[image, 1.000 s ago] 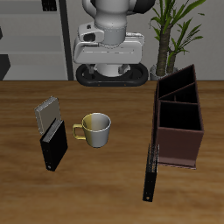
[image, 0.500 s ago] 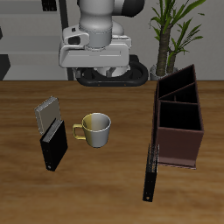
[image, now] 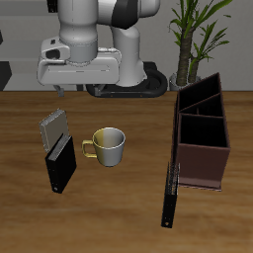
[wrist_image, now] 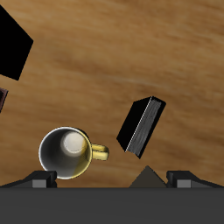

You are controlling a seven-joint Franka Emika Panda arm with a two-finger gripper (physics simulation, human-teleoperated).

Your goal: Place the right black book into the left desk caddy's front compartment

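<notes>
The right black book (image: 61,164) stands on the table, just in front of a grey book (image: 54,126). It also shows in the wrist view (wrist_image: 140,127), tilted, with a pale page edge. The left desk caddy (image: 204,148) is a dark maroon box with partitions, across the table from the book. My gripper (image: 81,79) hangs high above the table's back part, behind the grey book and apart from everything. In the wrist view its fingertips (wrist_image: 179,178) stand wide apart with nothing between them, so the gripper (wrist_image: 109,179) is open.
A cream mug (image: 107,145) with a yellow handle stands between the books and the caddy; it also shows in the wrist view (wrist_image: 66,150). Another black book stands beside the caddy near the front edge. A potted plant (image: 198,35) stands behind the caddy.
The arm has swung sideways from above the table's middle back toward the books' side. The gripper is now over the area behind the grey book. Nothing on the table has moved.
</notes>
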